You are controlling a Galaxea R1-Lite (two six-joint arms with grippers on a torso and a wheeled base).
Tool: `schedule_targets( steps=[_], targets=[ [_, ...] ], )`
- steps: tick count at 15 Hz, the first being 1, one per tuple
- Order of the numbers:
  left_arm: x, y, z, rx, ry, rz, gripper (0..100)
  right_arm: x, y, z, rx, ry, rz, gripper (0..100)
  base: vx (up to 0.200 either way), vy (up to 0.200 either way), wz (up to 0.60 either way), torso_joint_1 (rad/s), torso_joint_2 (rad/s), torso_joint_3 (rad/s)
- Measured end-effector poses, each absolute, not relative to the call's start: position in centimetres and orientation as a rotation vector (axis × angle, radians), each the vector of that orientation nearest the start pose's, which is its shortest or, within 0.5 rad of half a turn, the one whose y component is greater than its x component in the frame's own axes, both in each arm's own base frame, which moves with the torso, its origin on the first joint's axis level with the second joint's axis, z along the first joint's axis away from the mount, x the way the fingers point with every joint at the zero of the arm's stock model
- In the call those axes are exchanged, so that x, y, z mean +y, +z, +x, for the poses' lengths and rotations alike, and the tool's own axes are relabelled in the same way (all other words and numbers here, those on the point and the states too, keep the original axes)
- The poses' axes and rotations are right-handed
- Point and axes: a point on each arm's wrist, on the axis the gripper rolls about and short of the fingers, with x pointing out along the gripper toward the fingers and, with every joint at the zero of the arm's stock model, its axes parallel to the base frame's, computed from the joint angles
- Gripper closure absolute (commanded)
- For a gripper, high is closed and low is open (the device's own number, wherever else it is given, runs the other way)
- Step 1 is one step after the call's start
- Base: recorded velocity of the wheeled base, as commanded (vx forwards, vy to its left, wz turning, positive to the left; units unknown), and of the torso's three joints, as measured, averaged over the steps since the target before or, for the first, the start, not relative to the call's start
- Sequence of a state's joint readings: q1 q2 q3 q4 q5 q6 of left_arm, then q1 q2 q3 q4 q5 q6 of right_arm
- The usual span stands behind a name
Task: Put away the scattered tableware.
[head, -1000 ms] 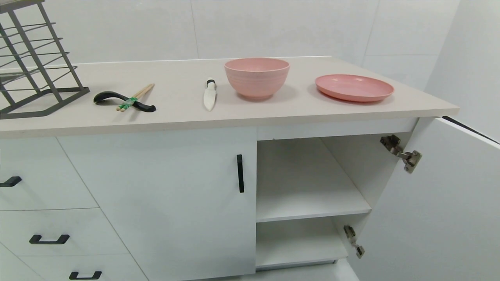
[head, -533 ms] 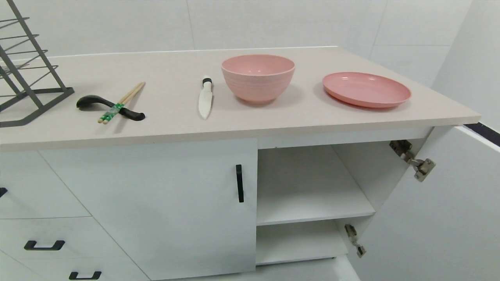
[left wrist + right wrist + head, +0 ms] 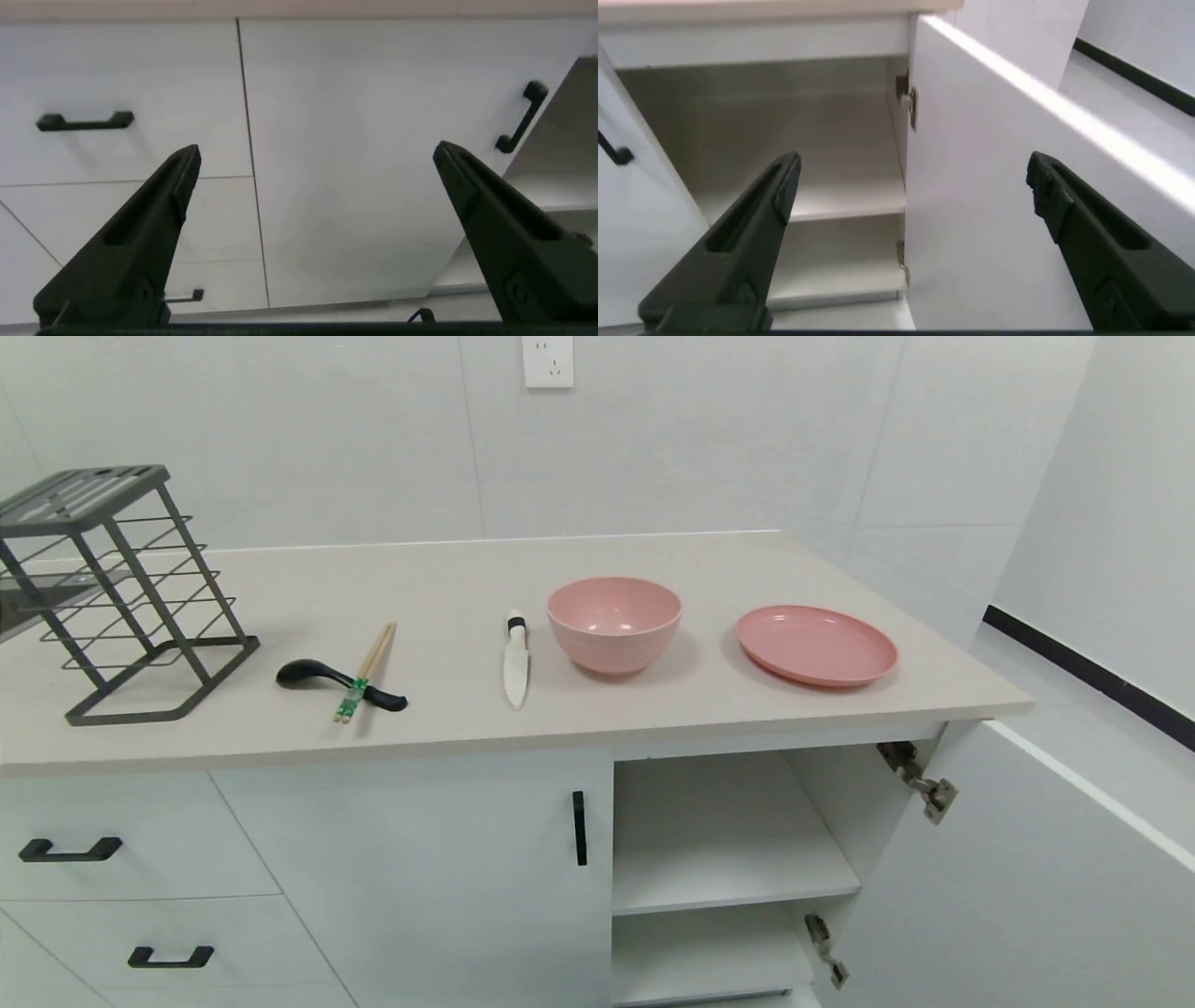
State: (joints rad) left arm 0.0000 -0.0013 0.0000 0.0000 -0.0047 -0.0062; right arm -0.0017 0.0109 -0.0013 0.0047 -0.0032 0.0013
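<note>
On the beige countertop lie a pink bowl, a pink plate to its right, a white knife with a black band to its left, and a black spoon crossed by a pair of chopsticks. My left gripper is open, low in front of the white drawer fronts and the shut cabinet door. My right gripper is open too, facing the open cabinet beside the edge of its door. Neither holds anything.
A black wire rack stands at the counter's left end. Below the plate the cabinet is open, with two bare shelves; its door swings out to the right. Drawers with black handles sit at the lower left. A wall socket is above.
The whole head view has shifted: the camera has risen and pulled back, so more wall and the socket appear. The tableware has not moved on the counter.
</note>
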Motion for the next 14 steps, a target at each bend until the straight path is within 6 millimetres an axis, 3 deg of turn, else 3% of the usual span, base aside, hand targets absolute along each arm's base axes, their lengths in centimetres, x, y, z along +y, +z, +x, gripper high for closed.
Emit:
schedule_targets(
  steps=[2,6,14],
  targets=[
    [-0.01,7.55,-2.29,-0.001,-0.004,-0.006,0,0.00,7.58,-2.21,0.013,-0.005,0.002,0,0.000,0.000,0.00,0.144,-0.50,-0.222],
    [-0.01,7.55,-2.29,-0.001,-0.006,-0.006,0,0.00,7.58,-2.21,0.013,-0.004,0.002,0,0.000,0.000,0.00,0.396,-0.49,-0.232],
    [-0.01,7.54,-2.29,-0.001,-0.006,-0.006,0,0.00,7.57,-2.21,0.014,-0.004,0.002,0,0.000,0.000,0.00,0.288,-0.53,-0.251]
  ],
)
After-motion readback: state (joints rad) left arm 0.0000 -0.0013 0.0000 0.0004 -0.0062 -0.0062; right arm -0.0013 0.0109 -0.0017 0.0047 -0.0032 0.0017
